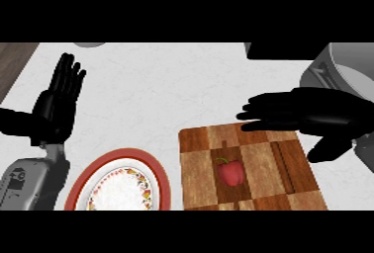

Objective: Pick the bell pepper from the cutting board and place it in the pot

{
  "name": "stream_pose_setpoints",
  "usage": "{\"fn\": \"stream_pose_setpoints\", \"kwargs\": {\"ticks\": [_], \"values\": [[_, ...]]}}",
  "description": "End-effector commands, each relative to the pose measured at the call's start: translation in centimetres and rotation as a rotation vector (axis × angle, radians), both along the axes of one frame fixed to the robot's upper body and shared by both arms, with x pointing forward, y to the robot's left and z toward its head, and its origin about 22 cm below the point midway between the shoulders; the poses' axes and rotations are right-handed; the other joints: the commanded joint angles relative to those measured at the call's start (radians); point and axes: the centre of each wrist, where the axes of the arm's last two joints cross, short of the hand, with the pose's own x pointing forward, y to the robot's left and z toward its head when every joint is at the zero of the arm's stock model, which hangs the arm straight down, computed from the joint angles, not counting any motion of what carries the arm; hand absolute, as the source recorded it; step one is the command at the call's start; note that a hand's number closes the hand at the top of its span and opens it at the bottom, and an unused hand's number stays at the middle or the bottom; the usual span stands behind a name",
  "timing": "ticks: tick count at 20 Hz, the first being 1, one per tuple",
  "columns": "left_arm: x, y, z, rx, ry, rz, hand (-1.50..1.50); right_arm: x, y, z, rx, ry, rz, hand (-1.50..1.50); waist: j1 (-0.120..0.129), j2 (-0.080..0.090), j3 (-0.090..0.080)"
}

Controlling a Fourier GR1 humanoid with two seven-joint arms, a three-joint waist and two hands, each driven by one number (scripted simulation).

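A red bell pepper [231,172] with a green stem lies on the checkered wooden cutting board [252,200] at the lower right. My right hand [315,114] hovers over the board's far edge, fingers straight and pointing left, thumb hanging down at the board's right side, holding nothing. It is apart from the pepper, which lies nearer to me. The grey pot [349,69] shows partly at the right edge, behind the hand. My left hand [57,101] rests open at the left, fingers up.
A plate [120,184] with a red rim and floral pattern sits left of the board. A grey round object [89,44] peeks in at the top left. A dark block [281,49] lies at the top right beside the pot.
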Motion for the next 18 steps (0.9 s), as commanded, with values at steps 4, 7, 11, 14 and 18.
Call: {"fn": "stream_pose_setpoints", "kwargs": {"ticks": [4,7,11,14,18], "values": [[-0.5,0.2,-0.7,-0.003,0.016,0.008,0.00,-2.6,3.5,0.1,-0.177,-0.017,0.000,-1.50,-0.009,-0.003,0.000],[-0.3,2.8,-1.9,0.000,-0.009,0.010,0.00,-2.7,5.2,-4.4,-0.203,-0.016,-0.043,-1.50,-0.005,0.001,0.000],[-0.2,2.6,-0.7,0.006,-0.017,0.006,0.00,-2.5,7.1,-4.6,-0.258,0.019,-0.080,-1.50,-0.001,-0.001,0.000],[-0.4,1.3,-0.5,0.012,-0.013,0.014,0.00,-3.6,6.5,-5.7,-0.290,0.026,-0.057,-1.50,-0.004,-0.001,0.000],[-1.0,1.2,1.7,0.005,-0.014,0.024,0.00,-3.9,6.3,-8.5,-0.261,0.014,-0.035,-1.50,-0.002,-0.001,0.001]]}}
